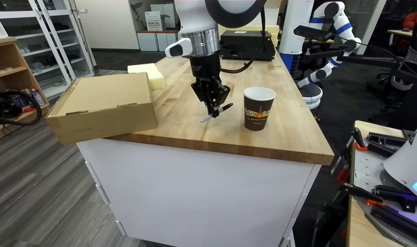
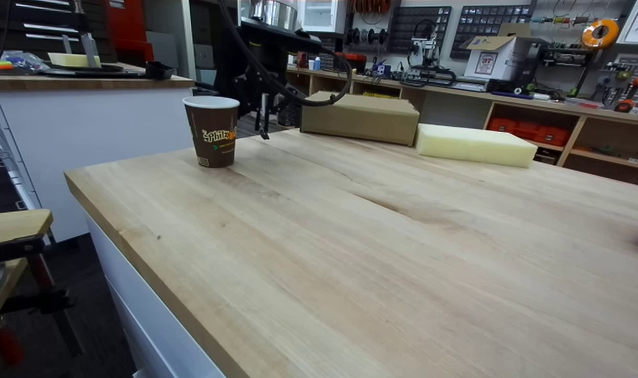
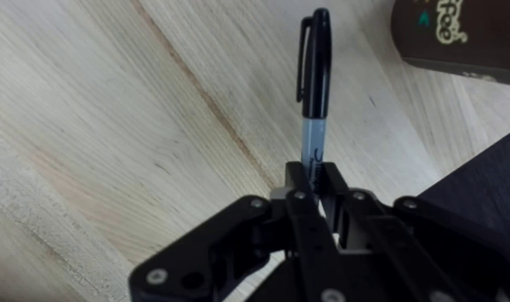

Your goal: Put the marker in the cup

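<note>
The marker, with a grey body and black cap, shows in the wrist view and in an exterior view. My gripper is shut on its grey body, with the cap pointing ahead of the fingers. The gripper also shows in both exterior views. The marker lies tilted, low over the table; I cannot tell whether it touches. The dark brown cup with a white rim stands upright beside the gripper in both exterior views. Part of its side shows in the wrist view; its opening is out of view there.
The wooden table has its front edge near the cup. A cardboard box stands at one side and overhangs the edge. A pale yellow foam block lies near the box. A black device stands at the far end.
</note>
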`<state>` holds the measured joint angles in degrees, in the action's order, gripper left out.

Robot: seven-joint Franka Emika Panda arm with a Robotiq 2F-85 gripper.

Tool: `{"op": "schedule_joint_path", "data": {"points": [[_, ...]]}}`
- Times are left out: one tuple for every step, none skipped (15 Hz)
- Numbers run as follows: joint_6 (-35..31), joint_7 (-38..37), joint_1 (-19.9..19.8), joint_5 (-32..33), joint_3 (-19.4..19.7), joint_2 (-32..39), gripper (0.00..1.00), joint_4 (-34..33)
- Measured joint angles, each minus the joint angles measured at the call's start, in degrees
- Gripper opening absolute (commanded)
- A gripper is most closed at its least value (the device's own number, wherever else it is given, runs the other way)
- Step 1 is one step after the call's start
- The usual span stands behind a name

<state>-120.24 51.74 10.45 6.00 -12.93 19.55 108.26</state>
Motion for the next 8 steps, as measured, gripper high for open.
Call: {"op": "schedule_joint_path", "data": {"points": [[1.13,0.0,0.07,0.0,-0.2,-0.16,0.03,-0.46],[2.17,0.0,0.14,0.01,-0.35,-0.31,0.03,-0.84],[2.94,0.0,0.19,0.01,-0.45,-0.45,0.03,-1.16],[3.56,0.0,0.2,0.02,-0.56,-0.59,0.03,-1.37],[4.14,0.0,0.21,0.04,-0.65,-0.69,0.03,-1.58],[4.61,0.0,0.21,0.08,-0.73,-0.77,0.03,-1.78],[4.88,0.0,0.21,0.15,-0.8,-0.82,0.03,-1.9],[5.11,0.0,0.21,0.27,-0.85,-0.84,0.03,-2.03]]}}
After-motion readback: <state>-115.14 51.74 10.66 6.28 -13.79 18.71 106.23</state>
